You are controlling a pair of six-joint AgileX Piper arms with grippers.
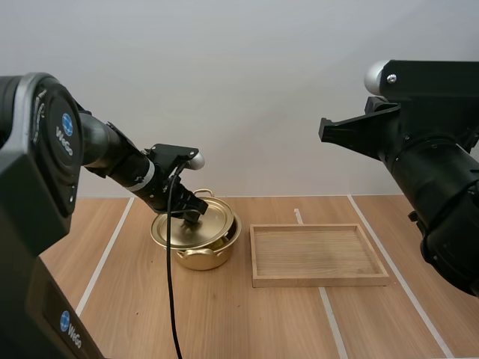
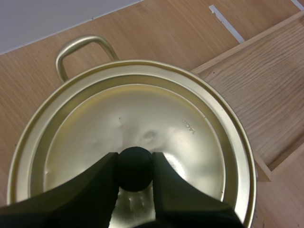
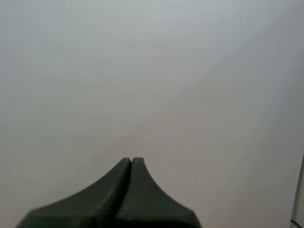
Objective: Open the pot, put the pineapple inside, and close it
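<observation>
One pot [image 1: 202,256] stands on the desk [image 1: 224,321], with one lid [image 1: 196,226] over it and one knob [image 2: 135,168] on that lid. One tray [image 1: 318,254] lies beside the pot.

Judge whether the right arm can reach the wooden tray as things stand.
Probably yes. The wooden tray lies bare on the side of the right arm. The left tool pinches the knob of the pot lid beside it, clear of the tray. The right tool, shut, faces a wall.

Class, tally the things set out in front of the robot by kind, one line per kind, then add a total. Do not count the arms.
Gold pot: 1
Gold lid, its black knob pinched by the left gripper: 1
Wooden tray: 1
Total: 3
</observation>
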